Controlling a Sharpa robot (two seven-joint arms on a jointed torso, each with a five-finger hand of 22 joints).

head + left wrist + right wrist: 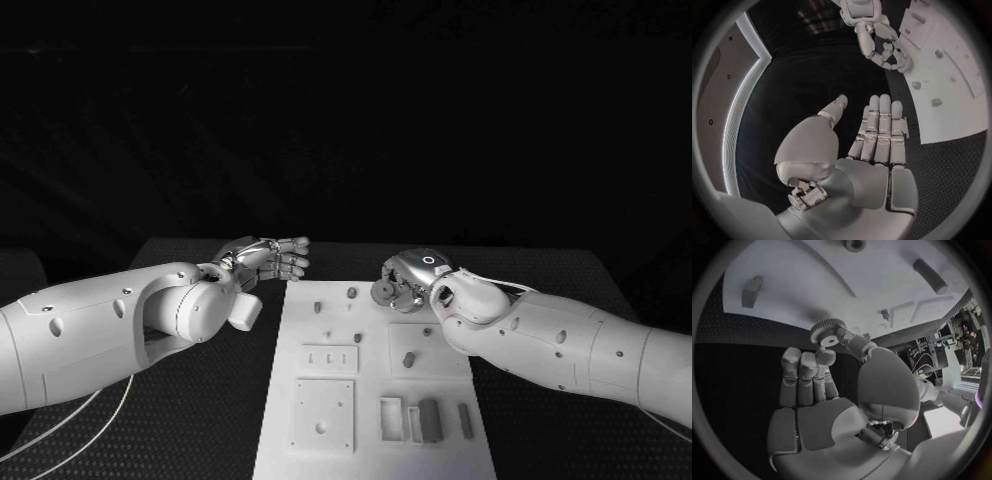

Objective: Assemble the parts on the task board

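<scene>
1. Right hand (408, 280) hovers over the far end of the task board (325, 350), pinching a small toothed gear (826, 333) between thumb and fingertips; the right wrist view shows the gear's teeth and its pale centre hole clear of the fingers.
2. Left hand (267, 258) sits just off the board's far left corner, fingers straight and side by side, thumb apart, holding nothing.
3. Judged from this, the step in hand is carrying the gear to a peg or shaft on the board. A short peg (352, 292) stands just beside the gear in the head view; I cannot tell whether that is its seat.
4. Risk 1: the pinch is at the gear's rim and looks light. A bump against a peg could tip it or knock it free, and a round gear would likely roll off the board onto the black table (173, 420).
5. Risk 2: the centre hole is small, so coming down tilted or off-centre would jam the gear on the peg's top instead of seating it.
6. Risk 3: the fingers partly hide the gear from the head view, so alignment is hard to check from above.
7. Other parts, such as the upright blocks (428, 418) at the near end, lie well apart from this work.
</scene>
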